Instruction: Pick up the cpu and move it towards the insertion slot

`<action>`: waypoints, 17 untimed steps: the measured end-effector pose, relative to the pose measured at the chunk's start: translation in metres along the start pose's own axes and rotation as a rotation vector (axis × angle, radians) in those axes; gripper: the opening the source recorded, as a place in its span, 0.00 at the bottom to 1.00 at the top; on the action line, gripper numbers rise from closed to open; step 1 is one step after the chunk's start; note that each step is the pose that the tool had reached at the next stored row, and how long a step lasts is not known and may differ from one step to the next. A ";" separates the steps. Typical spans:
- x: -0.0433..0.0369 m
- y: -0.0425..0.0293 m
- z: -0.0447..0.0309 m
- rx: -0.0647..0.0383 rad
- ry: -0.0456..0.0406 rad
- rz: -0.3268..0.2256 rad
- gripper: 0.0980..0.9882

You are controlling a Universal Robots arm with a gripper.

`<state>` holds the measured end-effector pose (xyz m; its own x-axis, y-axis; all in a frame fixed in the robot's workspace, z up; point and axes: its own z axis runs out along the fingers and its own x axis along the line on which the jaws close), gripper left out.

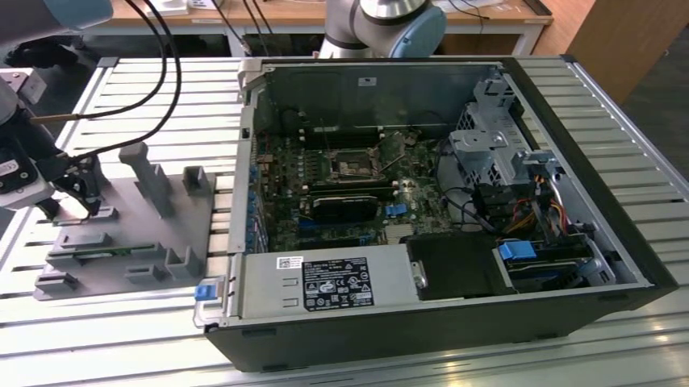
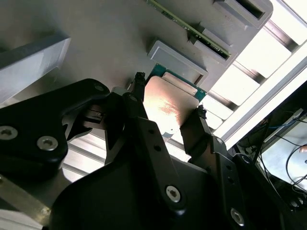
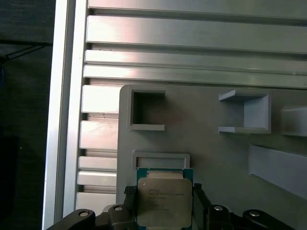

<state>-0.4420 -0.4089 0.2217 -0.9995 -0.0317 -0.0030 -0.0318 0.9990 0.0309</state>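
The cpu [image 3: 164, 201], a flat square chip with a silvery top and a thin green rim, sits between my black fingers [image 3: 130, 192] in both wrist views. My gripper [image 3: 164, 192] is shut on the cpu [image 2: 168, 103], one fingertip against each of two opposite edges, just over the grey tray [image 3: 216, 158]. In the exterior view my gripper [image 1: 77, 201] hangs low over the tray's [image 1: 140, 234] far left part. The insertion slot [image 1: 350, 165], a square socket with a dark centre and metal frame, lies on the motherboard inside the open computer case, well off to the exterior view's right.
Upright posts [image 1: 151, 181] and small pockets stand on the tray. A green memory stick [image 2: 189, 28] lies in one tray holder. The case wall [image 1: 250, 161] rises between tray and motherboard. Cables [image 1: 161, 72] hang above the slatted metal table [image 1: 140, 89].
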 end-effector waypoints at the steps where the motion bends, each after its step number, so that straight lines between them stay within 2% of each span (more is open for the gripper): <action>1: 0.0000 0.0000 -0.0001 0.000 0.0000 0.000 0.50; 17: 0.0000 0.0004 -0.0051 0.000 0.0000 0.000 0.50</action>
<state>-0.4420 -0.4086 0.2268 -0.9995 -0.0317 -0.0029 -0.0318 0.9990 0.0308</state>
